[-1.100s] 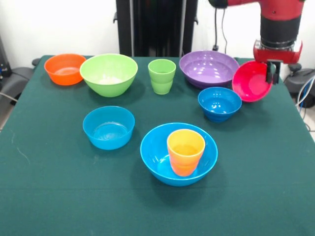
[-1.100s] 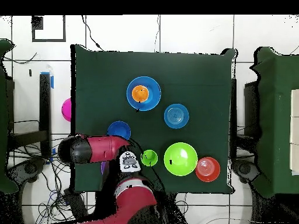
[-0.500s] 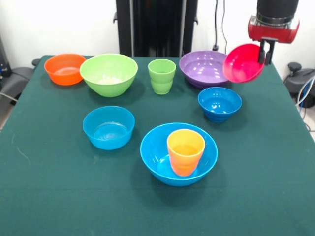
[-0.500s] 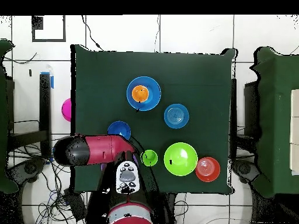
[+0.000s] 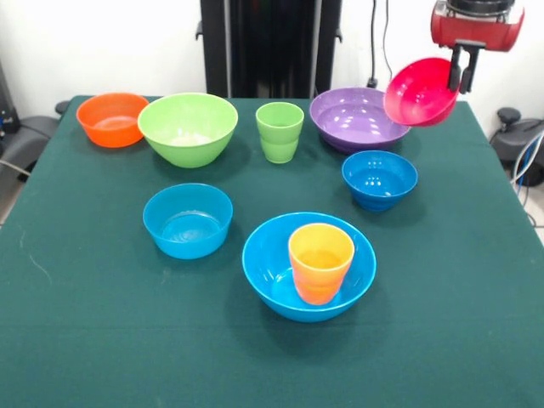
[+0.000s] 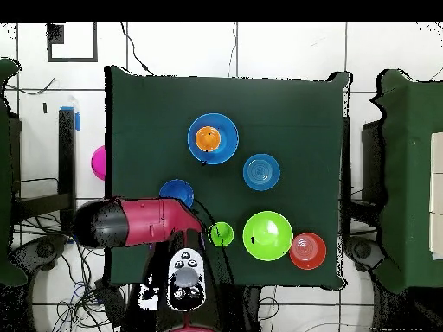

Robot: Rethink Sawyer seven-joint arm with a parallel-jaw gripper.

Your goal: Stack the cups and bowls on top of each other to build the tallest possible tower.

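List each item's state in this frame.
pincer: shut on pink-red bowl.
pink-red bowl: lifted, tilted.
orange-yellow cup: upright inside large blue bowl.
green cup: upright on table.
purple bowl: upright, empty.
lime bowl: upright.

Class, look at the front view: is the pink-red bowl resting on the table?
No. The pink-red bowl hangs tilted in the air, held at its rim by the gripper, above the table.

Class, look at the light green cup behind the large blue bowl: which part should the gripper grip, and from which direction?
Probably the rim wall of the light green cup, from straight above: it stands upright, mouth open, apart from its neighbours, so one finger could go inside and one outside.
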